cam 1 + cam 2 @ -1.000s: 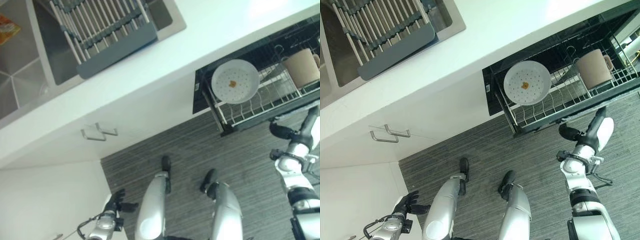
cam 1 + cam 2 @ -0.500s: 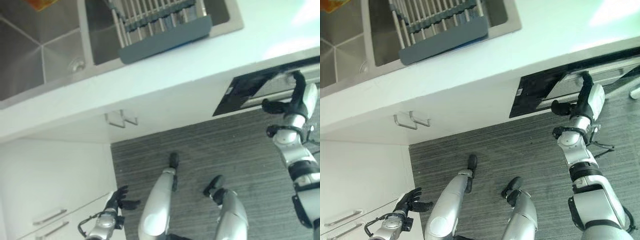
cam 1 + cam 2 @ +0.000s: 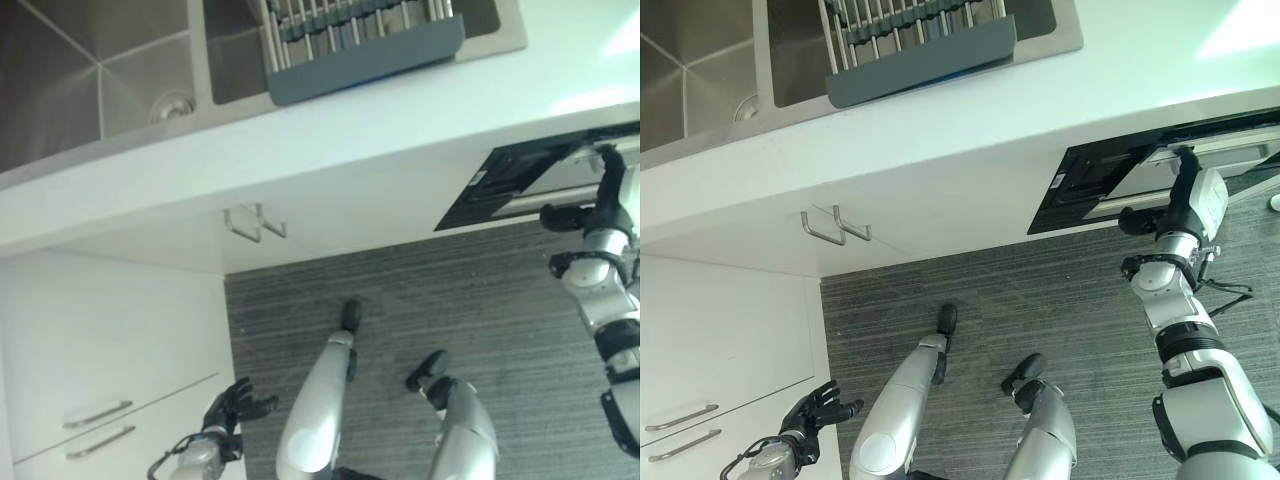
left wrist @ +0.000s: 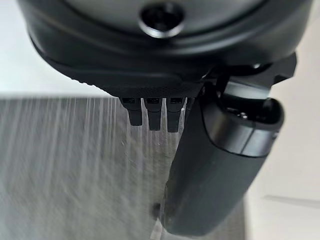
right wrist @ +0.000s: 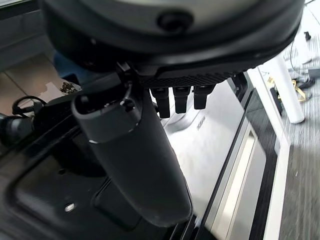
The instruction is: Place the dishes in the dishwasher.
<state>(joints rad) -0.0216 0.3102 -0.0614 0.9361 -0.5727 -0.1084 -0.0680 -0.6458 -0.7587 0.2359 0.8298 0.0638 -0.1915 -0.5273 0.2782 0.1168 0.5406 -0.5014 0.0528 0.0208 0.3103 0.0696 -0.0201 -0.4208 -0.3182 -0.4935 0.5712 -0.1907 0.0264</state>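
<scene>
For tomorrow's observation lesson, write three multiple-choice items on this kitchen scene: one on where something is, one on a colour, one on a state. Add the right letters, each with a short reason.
1. Where is the right hand?
A. In the sink
B. At the front of the dishwasher, under the counter
C. On the cabinet handles

2. What colour is the drying rack's front edge?
A. Red
B. Yellow
C. Dark grey

3. How are the left hand's fingers?
A. Spread and relaxed, holding nothing
B. Wrapped round a plate
C. Gripping a drawer handle

Answers:
1 B: the hand reaches up to the dark dishwasher front just below the white counter.
2 C: the rack's long edge, lying over the sink, is dark grey.
3 A: the fingers fan out low beside the white drawers, with nothing between them.
</scene>
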